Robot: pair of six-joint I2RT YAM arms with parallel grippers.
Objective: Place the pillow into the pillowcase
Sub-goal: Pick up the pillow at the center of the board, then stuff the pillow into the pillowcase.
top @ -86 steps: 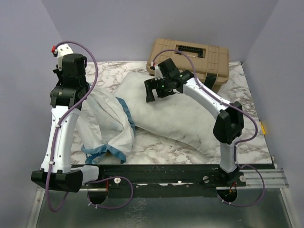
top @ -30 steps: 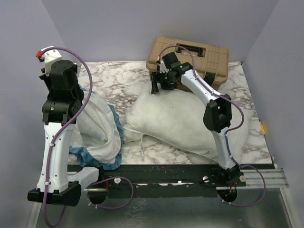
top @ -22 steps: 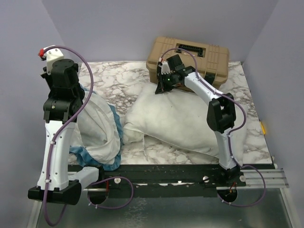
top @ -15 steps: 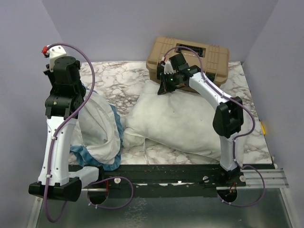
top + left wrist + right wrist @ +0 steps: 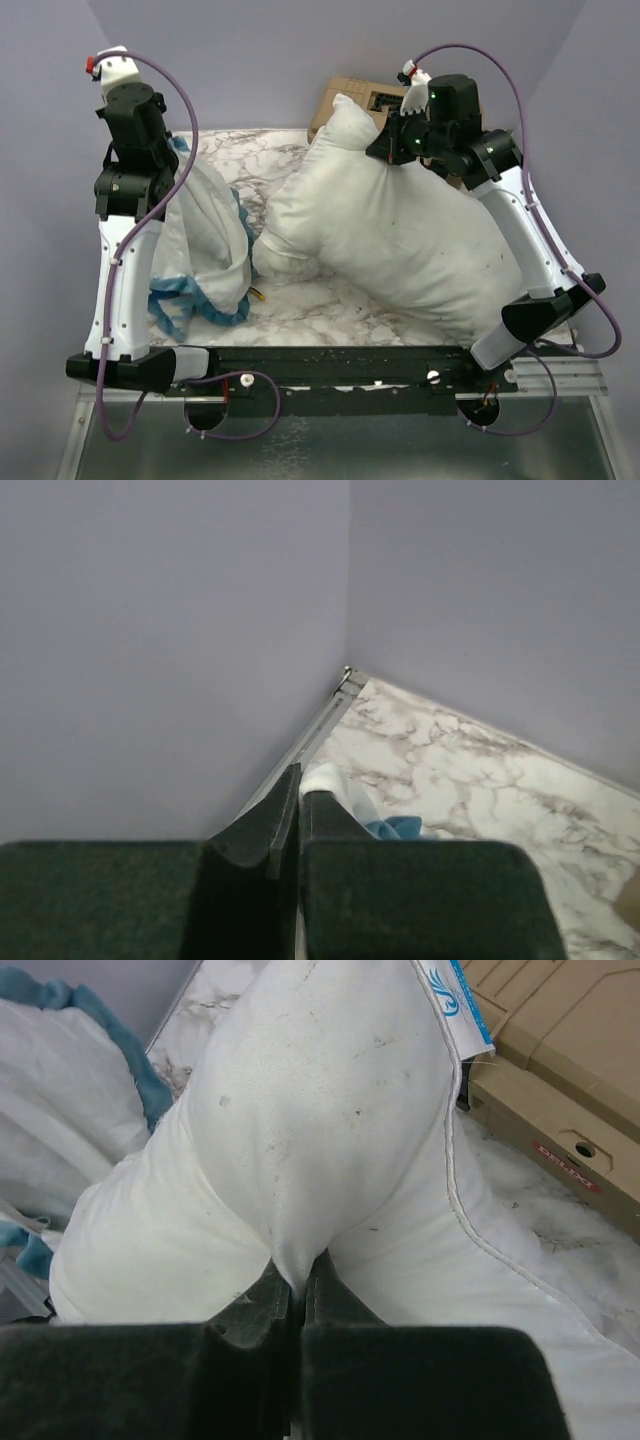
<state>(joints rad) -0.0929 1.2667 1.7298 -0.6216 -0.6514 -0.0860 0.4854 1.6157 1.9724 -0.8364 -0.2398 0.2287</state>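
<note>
- Left hand (image 5: 298,790): high at the far left, clenched on a pinch of the pillowcase's upper edge. A sliver of white and blue cloth shows just past the fingertips in the left wrist view.
- Pillowcase (image 5: 205,240): hangs from the left hand as a limp drape with the plain white inside outward. The blue frilled edging runs down its right side and bunches at the bottom, on the near left of the tabletop. The mouth does not look spread. Where exactly it opens cannot be told.
- Tabletop (image 5: 250,160): marbled surface, bare between the two cloths at the far side.
- Pillow (image 5: 400,240): plump, white and lightly speckled, tilted, with its far end held up and its near right end sagging to the tabletop. Its low left corner lies just beside the pillowcase's right edge.
- Right hand (image 5: 298,1275): raised at the far right, clenched on a fold of the pillow's fabric near its upper end.
- Tan case (image 5: 350,92): at the far edge, mostly hidden behind the pillow.
- Step in hand, as judged: both pieces are gripped and held up. Insertion is not yet begun.
- Next move, as judged: steer the pillow's low left corner into the pillowcase's mouth. This calls for the left hand to keep that edge high and open, since the loose cloth could fold shut.
</note>
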